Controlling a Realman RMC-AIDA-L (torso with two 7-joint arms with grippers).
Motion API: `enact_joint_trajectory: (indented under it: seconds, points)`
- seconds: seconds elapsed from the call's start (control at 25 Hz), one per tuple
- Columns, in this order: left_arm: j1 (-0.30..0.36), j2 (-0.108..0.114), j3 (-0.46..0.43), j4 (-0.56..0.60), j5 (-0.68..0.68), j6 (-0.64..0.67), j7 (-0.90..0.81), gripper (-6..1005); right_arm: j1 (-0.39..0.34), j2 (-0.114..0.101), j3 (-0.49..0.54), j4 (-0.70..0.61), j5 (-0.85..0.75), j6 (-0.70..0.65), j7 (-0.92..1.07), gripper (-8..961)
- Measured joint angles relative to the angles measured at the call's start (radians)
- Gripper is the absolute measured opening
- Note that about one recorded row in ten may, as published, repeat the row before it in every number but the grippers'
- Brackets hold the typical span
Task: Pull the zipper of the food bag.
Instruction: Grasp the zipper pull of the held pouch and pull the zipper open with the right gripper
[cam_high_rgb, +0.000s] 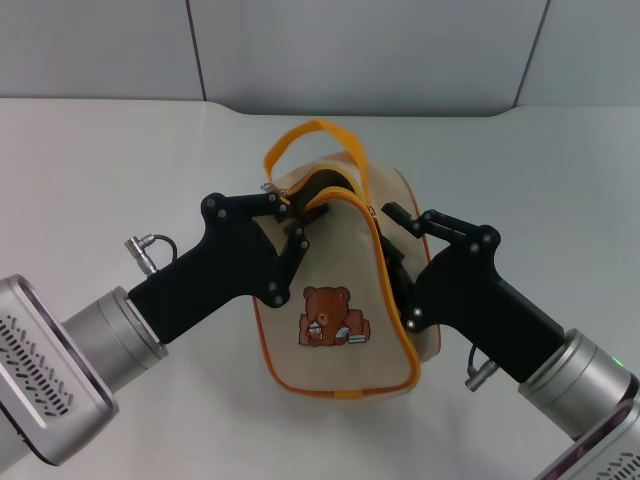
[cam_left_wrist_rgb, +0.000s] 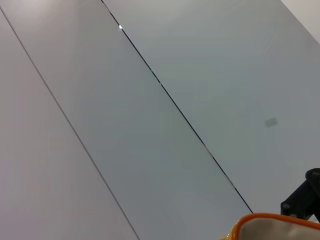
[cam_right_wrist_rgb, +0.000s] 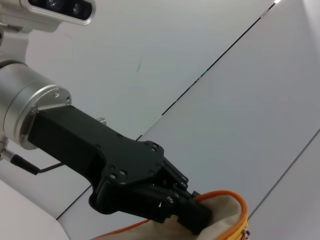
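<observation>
The food bag, beige with orange piping and a brown bear print, stands on the white table. Its orange loop strap arches over the top. The zipper runs along the orange-edged top, which gapes dark behind it. Its silvery pull tab sticks out at the bag's left top corner. My left gripper is shut at that corner on the zipper by the tab, and also shows in the right wrist view. My right gripper is closing on the bag's right side. The bag's top also shows in the wrist views.
Grey wall panels rise behind the table's far edge. Both black gripper bodies flank the bag closely. Bare table lies to the left, right and behind the bag.
</observation>
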Motion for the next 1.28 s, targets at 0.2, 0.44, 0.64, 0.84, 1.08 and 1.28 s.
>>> enact_joint_trajectory:
  seconds: [0.2,0.44,0.64,0.84,1.08,1.28]
  points:
    - [-0.001,-0.001,0.002,0.000,0.000,0.000,0.000,57,0.002,0.000,-0.001,0.002,0.000,0.003,-0.001,225]
    - [-0.002,0.000,0.003,-0.008,0.000,-0.001,0.000,58,0.009,0.000,0.001,0.002,0.000,0.007,-0.001,30]
    - [-0.003,0.001,-0.004,-0.006,0.000,-0.001,-0.019,59,-0.027,0.000,-0.010,0.003,0.000,0.008,-0.001,2]
    - [-0.011,0.004,-0.006,0.004,-0.005,0.003,-0.073,60,-0.160,0.000,-0.019,-0.010,-0.018,0.008,-0.002,1]
    - [-0.014,0.004,-0.010,0.013,-0.009,0.011,-0.088,61,-0.331,0.000,-0.005,-0.061,-0.063,-0.067,0.010,6]
    - [-0.003,-0.001,-0.016,-0.004,-0.010,-0.020,-0.181,61,-0.323,-0.006,0.008,-0.066,-0.055,-0.128,0.119,15]
